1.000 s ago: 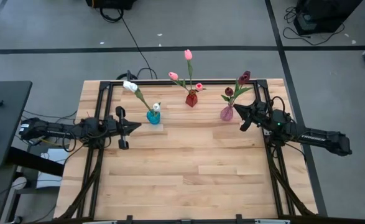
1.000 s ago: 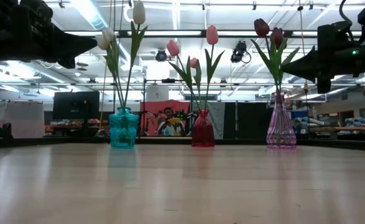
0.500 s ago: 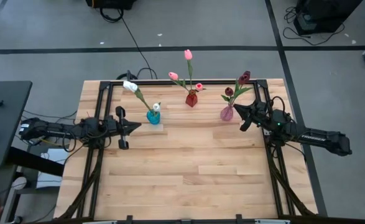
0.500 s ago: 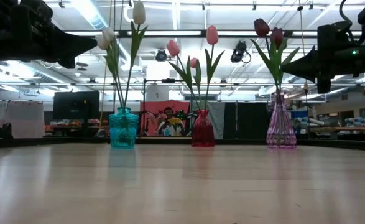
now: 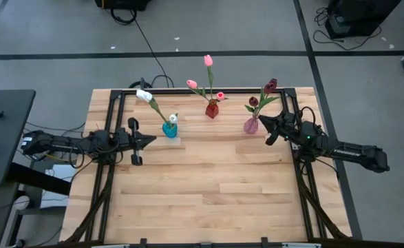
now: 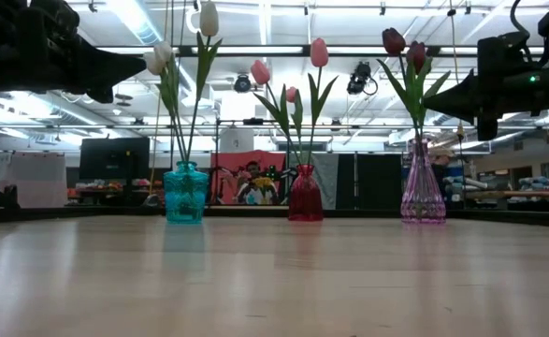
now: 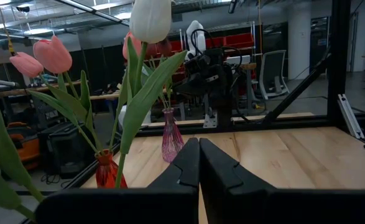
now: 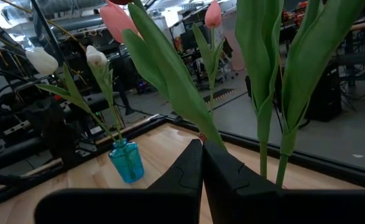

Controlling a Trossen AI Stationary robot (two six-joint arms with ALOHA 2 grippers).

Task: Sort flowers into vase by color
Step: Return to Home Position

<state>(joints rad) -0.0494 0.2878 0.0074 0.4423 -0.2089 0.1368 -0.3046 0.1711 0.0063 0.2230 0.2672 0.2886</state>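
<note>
White, pink and dark flowers [image 5: 208, 60] stand sorted in three vases [image 5: 212, 109]; my left gripper [image 7: 199, 140] and right gripper [image 8: 202, 142] are closed, empty.

You see a wooden table [image 5: 208, 186] standing on a grey floor [image 5: 257, 27] marked with dark tape lines [image 5: 188, 55]. Far ahead of the left pincer [image 7: 198, 143] are an office chair [image 7: 273, 71] and red shelves [image 7: 260, 43]. High above it, long ceiling lights [image 6: 129, 14] shine.

Three vases [image 5: 212, 109] with flowers [image 5: 208, 60], side by side, at table [image 5: 208, 196] rear
</note>
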